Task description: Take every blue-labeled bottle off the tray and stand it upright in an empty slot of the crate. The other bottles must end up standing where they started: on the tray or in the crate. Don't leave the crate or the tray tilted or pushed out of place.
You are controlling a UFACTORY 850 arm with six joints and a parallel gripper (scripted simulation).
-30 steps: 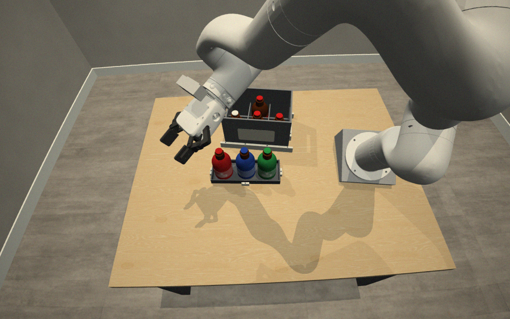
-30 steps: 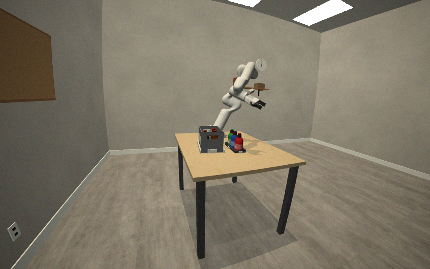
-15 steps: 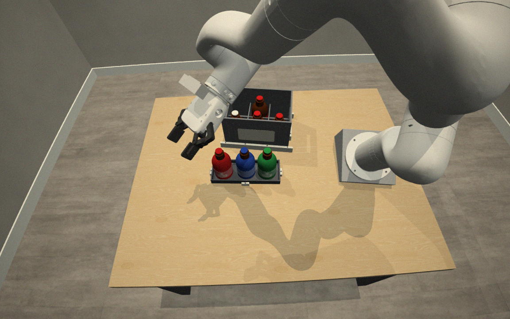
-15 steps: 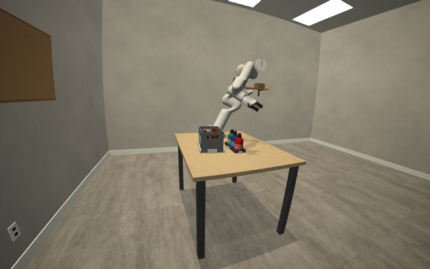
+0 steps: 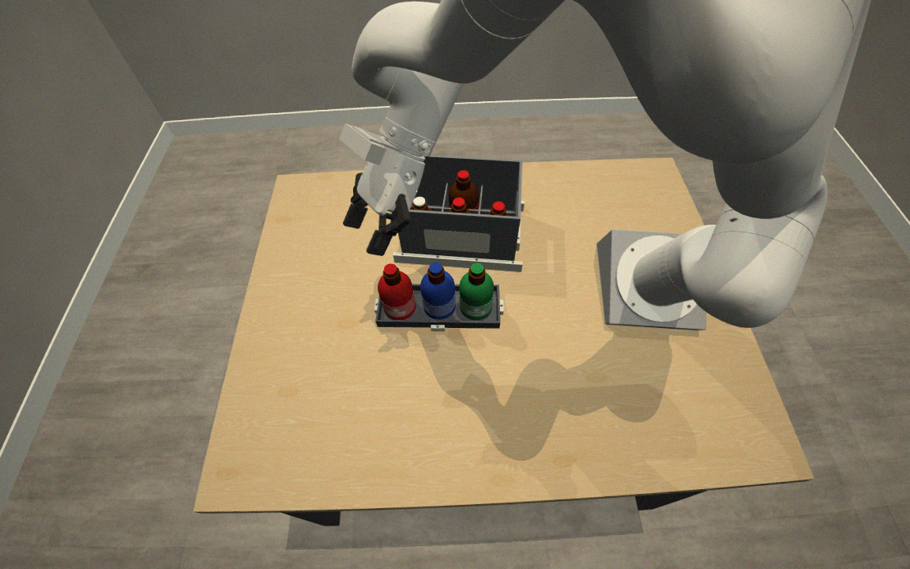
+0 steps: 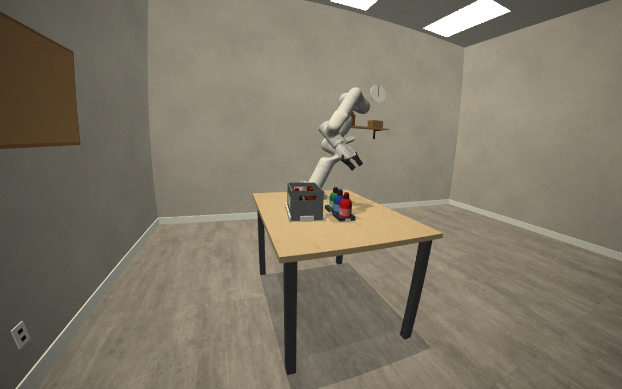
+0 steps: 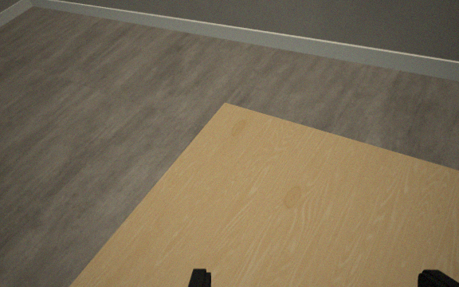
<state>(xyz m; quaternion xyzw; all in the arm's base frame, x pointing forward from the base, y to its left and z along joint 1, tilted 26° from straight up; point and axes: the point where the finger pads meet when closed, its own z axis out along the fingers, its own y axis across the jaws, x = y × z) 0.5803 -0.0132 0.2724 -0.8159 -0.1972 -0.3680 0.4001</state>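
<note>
A blue-labeled bottle (image 5: 438, 291) stands upright in the middle of a dark tray (image 5: 438, 320), between a red-labeled bottle (image 5: 395, 292) and a green-labeled bottle (image 5: 475, 292). Behind the tray stands a dark grey crate (image 5: 460, 213) with several bottles in its slots; some slots look empty. My gripper (image 5: 369, 224) is open and empty, high above the table to the left of the crate. In the wrist view only the fingertips show over bare table; no bottle is in that view. The exterior view shows the gripper (image 6: 355, 162) well above the tray (image 6: 337, 215).
The arm's grey base plate (image 5: 650, 279) sits on the table to the right of the tray. The table's far left corner and the floor beyond it show in the wrist view. A wall shelf with a box (image 6: 374, 125) hangs behind the arm.
</note>
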